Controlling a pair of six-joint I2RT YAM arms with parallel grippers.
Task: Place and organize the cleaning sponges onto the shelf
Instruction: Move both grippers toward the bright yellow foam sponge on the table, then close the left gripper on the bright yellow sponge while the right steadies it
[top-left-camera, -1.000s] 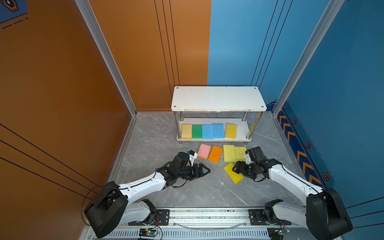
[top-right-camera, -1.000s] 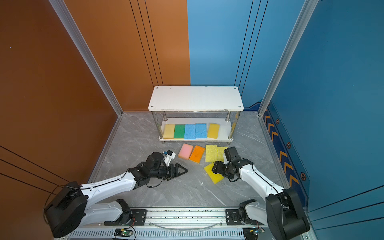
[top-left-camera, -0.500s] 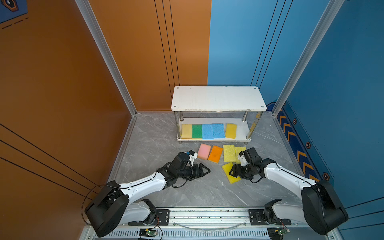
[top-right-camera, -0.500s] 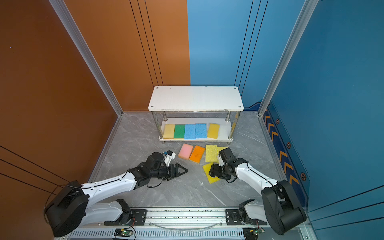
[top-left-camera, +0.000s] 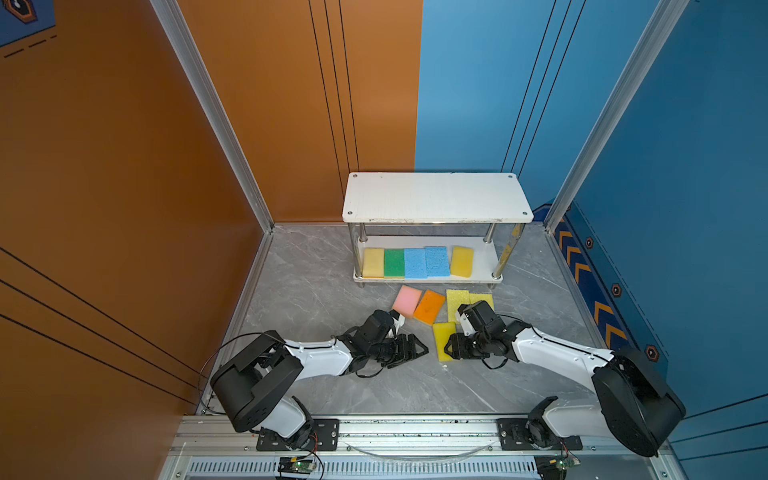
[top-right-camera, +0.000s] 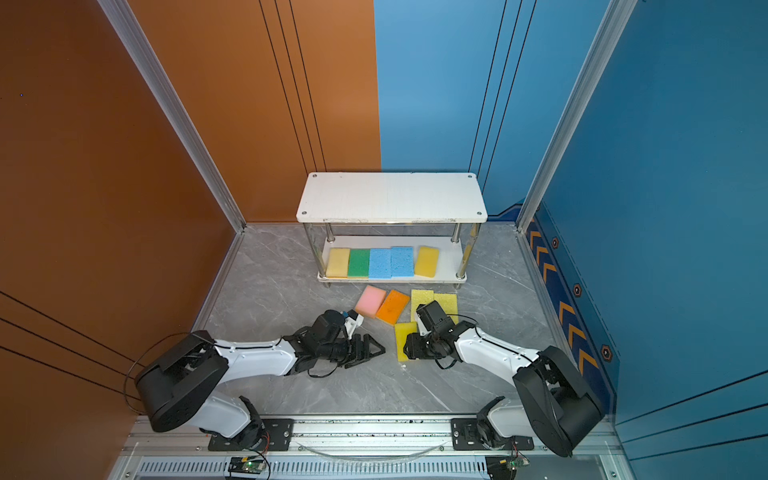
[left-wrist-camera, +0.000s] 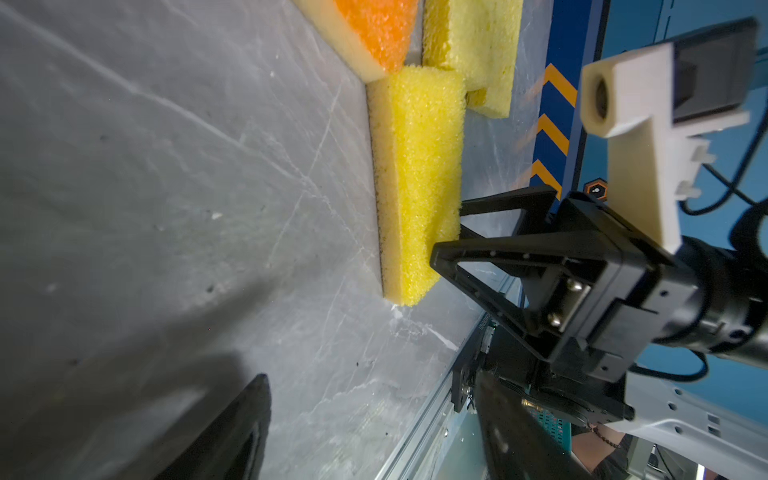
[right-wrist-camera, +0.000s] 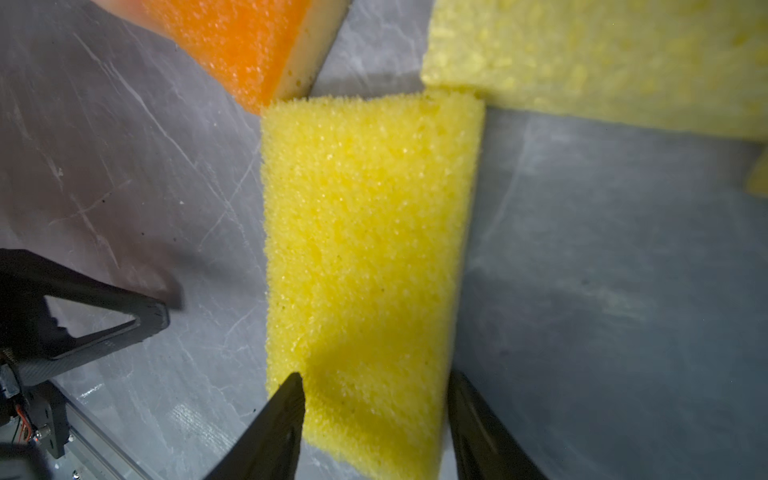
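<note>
Across the grey marbled floor (top-left-camera: 316, 282), items appear in descending size, from the shelf (top-left-camera: 436, 197) at far centre to the loose sponges. The shelf's top board is bare. Its lower board carries a row of five, left to right: a yellow sponge (top-left-camera: 373, 262), a green sponge (top-left-camera: 393, 263), a pair of light blue sponges (top-left-camera: 415, 263) set edge to edge, and a slightly skewed golden sponge (top-left-camera: 462, 261). Two arms reach in from the near rail. The left gripper (top-left-camera: 415, 351) lies low at near centre, its jaws wide apart and empty. The right gripper (top-left-camera: 451, 348) has its jaws partly parted astride the near end of a bright yellow sponge (top-left-camera: 440, 332), which lies flat on the floor; whether they already pinch it cannot be told. Just near the shelf lie a pink sponge (top-left-camera: 407, 301) and an orange sponge (top-left-camera: 429, 306) side by side, with two pale coarse-pored sponges (top-left-camera: 457, 299) to their right. By judgement the task is half done: five are shelved and five are left on the floor, the bright yellow one probably next.
</note>
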